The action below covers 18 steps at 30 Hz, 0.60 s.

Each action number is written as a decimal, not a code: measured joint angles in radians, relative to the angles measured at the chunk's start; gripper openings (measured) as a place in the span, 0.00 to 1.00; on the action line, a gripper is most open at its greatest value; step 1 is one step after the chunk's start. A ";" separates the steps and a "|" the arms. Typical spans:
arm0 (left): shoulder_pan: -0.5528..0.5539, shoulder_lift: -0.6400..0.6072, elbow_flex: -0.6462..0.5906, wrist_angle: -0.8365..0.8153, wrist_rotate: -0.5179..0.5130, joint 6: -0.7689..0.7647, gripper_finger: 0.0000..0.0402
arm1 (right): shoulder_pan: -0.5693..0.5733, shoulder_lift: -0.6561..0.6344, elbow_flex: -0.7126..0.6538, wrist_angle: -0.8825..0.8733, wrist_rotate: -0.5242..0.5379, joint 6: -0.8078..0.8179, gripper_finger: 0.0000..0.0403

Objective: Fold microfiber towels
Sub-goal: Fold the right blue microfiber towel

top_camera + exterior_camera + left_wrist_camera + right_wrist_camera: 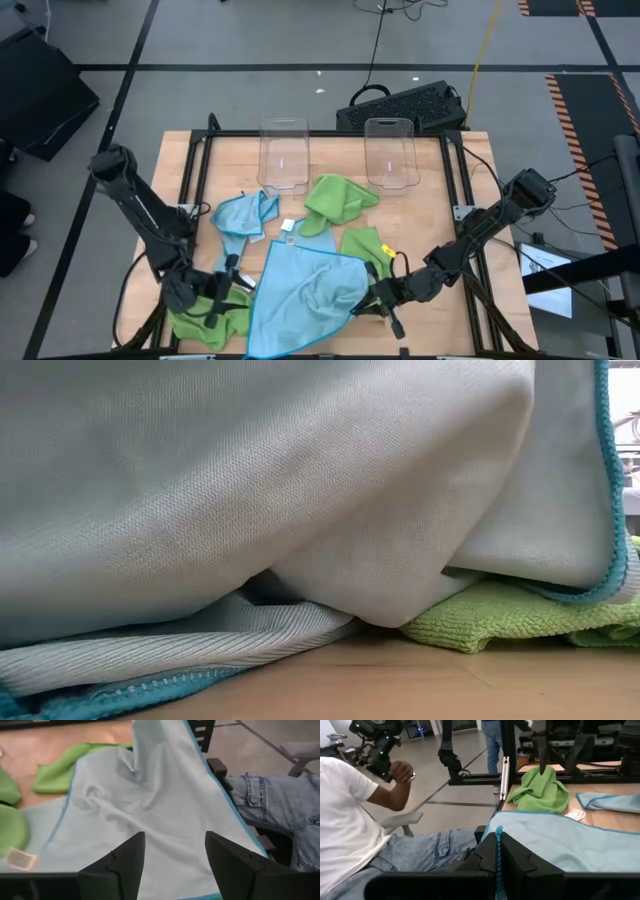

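Your left gripper point(222, 287) sits at the near left of the wooden table point(430, 200), fingers point(127, 862) spread and released over the large light blue microfiber towel point(305, 290). That towel lies spread across the near middle, partly over a lime green cloth point(200, 322). Your right gripper point(372, 297) is clenched on the blue towel's teal edge point(498, 857).
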<state>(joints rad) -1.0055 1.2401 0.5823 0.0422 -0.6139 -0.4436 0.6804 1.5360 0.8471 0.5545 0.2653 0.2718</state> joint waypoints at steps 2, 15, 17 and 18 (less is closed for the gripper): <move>-0.009 0.053 0.000 0.048 0.000 -0.003 0.53 | 0.000 0.000 0.000 -0.004 0.000 0.000 0.02; 0.082 0.219 0.041 0.379 -0.119 0.148 0.53 | 0.000 0.000 0.000 0.001 0.102 -0.015 0.02; 0.129 0.219 0.085 0.379 -0.083 0.200 0.53 | 0.000 0.000 0.000 0.008 0.107 -0.016 0.02; 0.151 0.219 0.106 0.379 -0.057 0.234 0.53 | 0.000 0.000 0.000 0.012 0.107 -0.020 0.02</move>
<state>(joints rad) -0.8549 1.4594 0.6883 0.4210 -0.6711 -0.2097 0.6800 1.5360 0.8467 0.5665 0.3721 0.2521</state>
